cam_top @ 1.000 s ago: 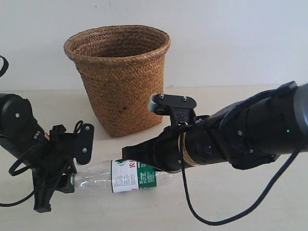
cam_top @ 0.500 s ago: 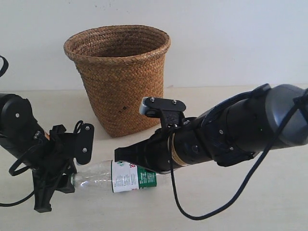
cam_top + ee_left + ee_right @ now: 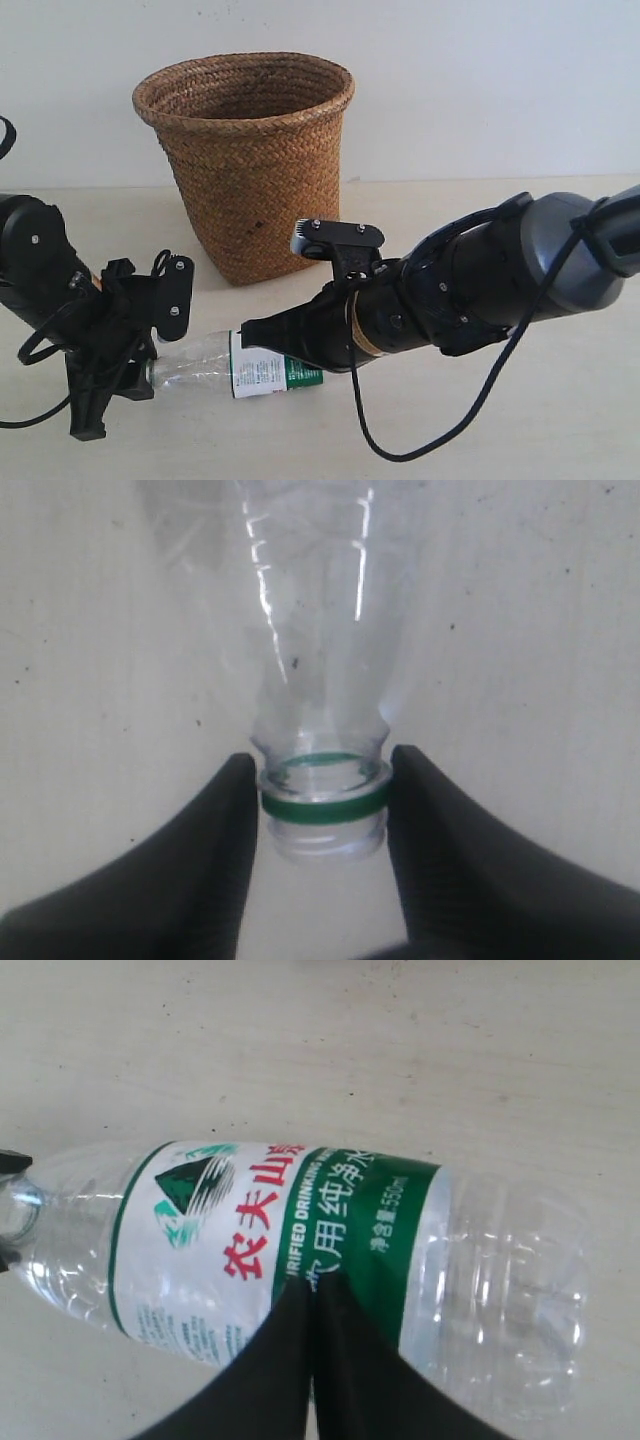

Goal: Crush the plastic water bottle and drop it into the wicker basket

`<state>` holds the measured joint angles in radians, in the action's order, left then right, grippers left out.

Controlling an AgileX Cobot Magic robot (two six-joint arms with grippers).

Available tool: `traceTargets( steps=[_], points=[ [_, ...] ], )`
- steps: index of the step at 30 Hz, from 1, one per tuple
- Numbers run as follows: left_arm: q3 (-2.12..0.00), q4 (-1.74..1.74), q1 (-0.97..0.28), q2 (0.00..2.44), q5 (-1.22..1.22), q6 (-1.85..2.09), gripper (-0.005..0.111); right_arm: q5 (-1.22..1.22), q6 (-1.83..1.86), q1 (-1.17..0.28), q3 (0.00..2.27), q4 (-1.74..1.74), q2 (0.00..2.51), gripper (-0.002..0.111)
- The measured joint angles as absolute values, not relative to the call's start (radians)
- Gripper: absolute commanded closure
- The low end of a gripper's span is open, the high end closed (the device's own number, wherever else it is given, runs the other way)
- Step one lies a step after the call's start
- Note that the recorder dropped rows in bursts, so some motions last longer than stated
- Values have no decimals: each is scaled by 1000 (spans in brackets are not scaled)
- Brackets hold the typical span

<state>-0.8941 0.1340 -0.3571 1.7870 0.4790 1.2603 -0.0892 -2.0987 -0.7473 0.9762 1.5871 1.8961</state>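
Exterior view first. The left arm crouches low at the left edge, and the left gripper (image 3: 150,372) angles down to the desk (image 3: 520,420). The right arm sweeps in from the right, almost level and dipping leftward, with the right gripper (image 3: 252,332) tapering to a point over the label. Farther back, between the two arms, the wicker basket (image 3: 245,160) stands upright. A black cable (image 3: 400,445) loops from the right arm onto the desk. The plastic water bottle (image 3: 200,365) lies on its side near the front, its long axis left to right, neck to the left. Its base is hidden under the right gripper.

Left wrist view: the left gripper (image 3: 322,780) has its jaws set narrow, clamped either side of the neck at the green ring (image 3: 322,802).

Right wrist view: the right gripper (image 3: 312,1295) has its jaws pressed together, holding nothing. The tips sit over the bottle's label (image 3: 200,1230); whether they touch it cannot be told.
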Motion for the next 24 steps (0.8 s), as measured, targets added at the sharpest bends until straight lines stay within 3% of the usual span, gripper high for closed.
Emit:
traceTargets(
  steps=[24],
  points=[
    [-894, 138, -357, 1787, 471, 1300, 103, -78, -2085, -747, 1005, 1597, 1890, 108]
  ],
)
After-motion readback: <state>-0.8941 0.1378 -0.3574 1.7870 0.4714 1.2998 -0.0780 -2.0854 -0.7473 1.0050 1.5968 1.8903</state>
